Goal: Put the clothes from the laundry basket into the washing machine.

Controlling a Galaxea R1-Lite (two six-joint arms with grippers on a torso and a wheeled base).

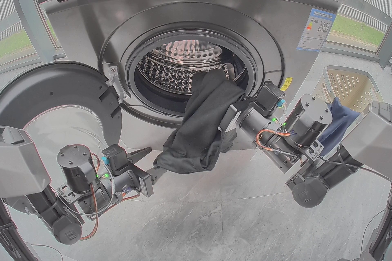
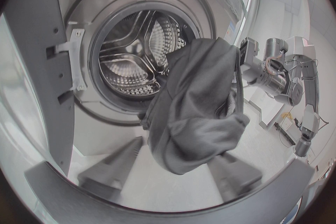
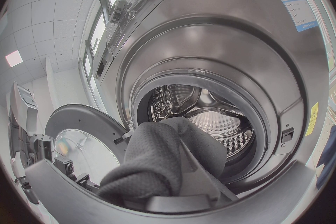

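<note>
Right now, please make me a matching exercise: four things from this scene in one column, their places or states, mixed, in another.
1 black garment
2 washer door
3 blue cloth
4 left tool

a open, by the garment's lower end
b swung wide open
c in the laundry basket
d hanging at the drum mouth

Pairs: 1-d, 2-b, 3-c, 4-a

Grey marbled tiles cover the floor (image 1: 228, 217), windows (image 1: 359, 27) show grass, one ceiling panel (image 3: 14, 58) glows.

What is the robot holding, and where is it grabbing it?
The right gripper holds the black garment by a bunched upper fold; the left gripper is open, holding nothing.
</note>
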